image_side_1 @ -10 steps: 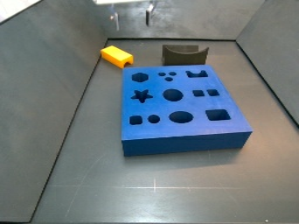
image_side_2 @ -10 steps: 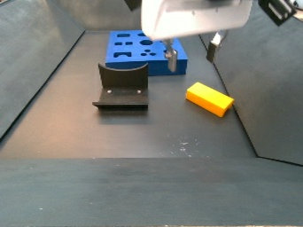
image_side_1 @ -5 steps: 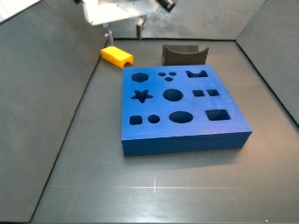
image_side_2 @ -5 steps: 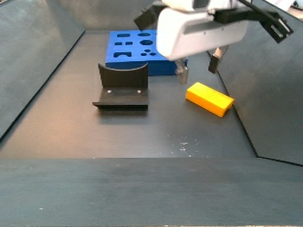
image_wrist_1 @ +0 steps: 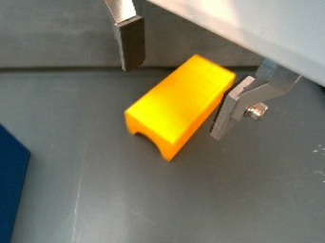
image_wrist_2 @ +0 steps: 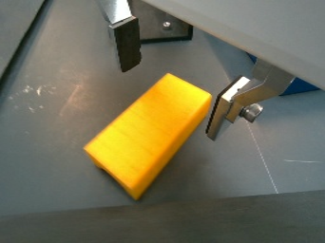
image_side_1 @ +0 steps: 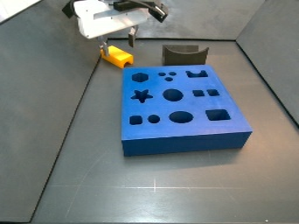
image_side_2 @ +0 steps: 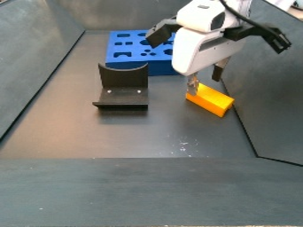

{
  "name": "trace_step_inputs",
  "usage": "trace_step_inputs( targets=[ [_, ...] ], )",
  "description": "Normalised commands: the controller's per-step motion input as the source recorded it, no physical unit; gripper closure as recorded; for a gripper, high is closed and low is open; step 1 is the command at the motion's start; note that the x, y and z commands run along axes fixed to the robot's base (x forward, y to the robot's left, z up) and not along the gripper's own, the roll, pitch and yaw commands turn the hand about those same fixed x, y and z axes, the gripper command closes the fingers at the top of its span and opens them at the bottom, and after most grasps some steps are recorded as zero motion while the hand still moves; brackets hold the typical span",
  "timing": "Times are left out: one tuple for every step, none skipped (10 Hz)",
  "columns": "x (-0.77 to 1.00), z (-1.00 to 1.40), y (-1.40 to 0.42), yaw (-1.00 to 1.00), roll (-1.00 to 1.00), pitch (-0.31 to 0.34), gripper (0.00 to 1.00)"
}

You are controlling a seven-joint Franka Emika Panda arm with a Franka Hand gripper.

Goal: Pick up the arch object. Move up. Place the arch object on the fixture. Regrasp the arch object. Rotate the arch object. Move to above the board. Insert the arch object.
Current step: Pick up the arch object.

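The arch object (image_side_1: 117, 58) is a small yellow-orange block lying flat on the dark floor near the back wall, beside the blue board (image_side_1: 181, 109). My gripper (image_side_1: 119, 41) hangs open just over it. In both wrist views the arch object (image_wrist_1: 184, 102) (image_wrist_2: 146, 136) lies below and between the two fingers (image_wrist_1: 127, 43) (image_wrist_2: 226, 109), which stand apart from its sides. In a side view the gripper (image_side_2: 204, 82) sits right above the arch object (image_side_2: 210, 99). The fixture (image_side_2: 122, 86) (image_side_1: 181, 54) stands apart from both, with nothing on it.
The board (image_side_2: 136, 49) with its shaped holes lies beyond the fixture; its edge shows in the wrist views (image_wrist_1: 10, 180) (image_wrist_2: 298, 85). Grey walls enclose the floor. The fixture's bracket (image_wrist_2: 165, 28) shows behind a finger.
The gripper has come down and across from high above the floor to just over the arch object, still open. The arch object, the fixture and the board have not moved.
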Motion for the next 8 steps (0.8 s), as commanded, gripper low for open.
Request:
trace_step_inputs(
  targets=[
    [0.09, -0.71, 0.00, 0.18, 0.00, -0.051, 0.00],
    [-0.01, -0.67, 0.00, 0.14, 0.02, -0.066, 0.00],
    [0.00, -0.75, 0.00, 0.16, 0.03, -0.051, 0.00],
    [-0.04, -0.86, 0.00, 0.14, 0.03, -0.106, 0.00],
    [-0.16, -0.93, -0.04, 0.09, 0.08, -0.113, 0.00],
    [-0.01, -0.86, 0.00, 0.14, 0.06, -0.084, 0.00],
    [-0.09, -0.12, 0.26, 0.00, -0.11, 0.000, 0.00],
    [0.00, 0.00, -0.03, 0.00, 0.04, 0.000, 0.00]
  ],
)
